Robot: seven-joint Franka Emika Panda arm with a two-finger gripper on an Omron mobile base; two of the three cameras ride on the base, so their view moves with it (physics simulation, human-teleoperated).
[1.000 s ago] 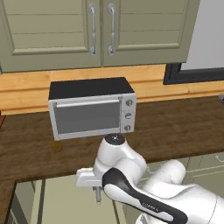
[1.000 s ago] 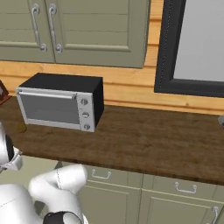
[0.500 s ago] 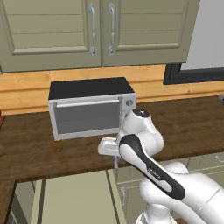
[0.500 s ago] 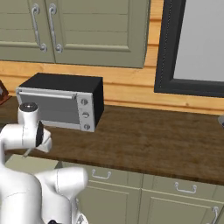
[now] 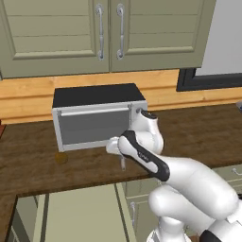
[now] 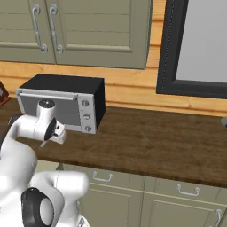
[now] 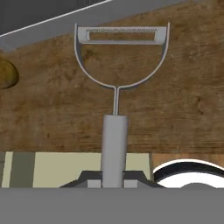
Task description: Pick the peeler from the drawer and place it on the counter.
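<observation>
Over the front of the dark wood tabletop, near the toaster oven, my gripper pinches the peeler by its handle, head hanging above the boards, so I judge lowering and letting go comes next.

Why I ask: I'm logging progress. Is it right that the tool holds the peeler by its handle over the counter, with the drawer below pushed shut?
Not quite: the drawer stands open, as the left base view shows. The rest holds: the tool grips the peeler by its handle over the counter.
</observation>
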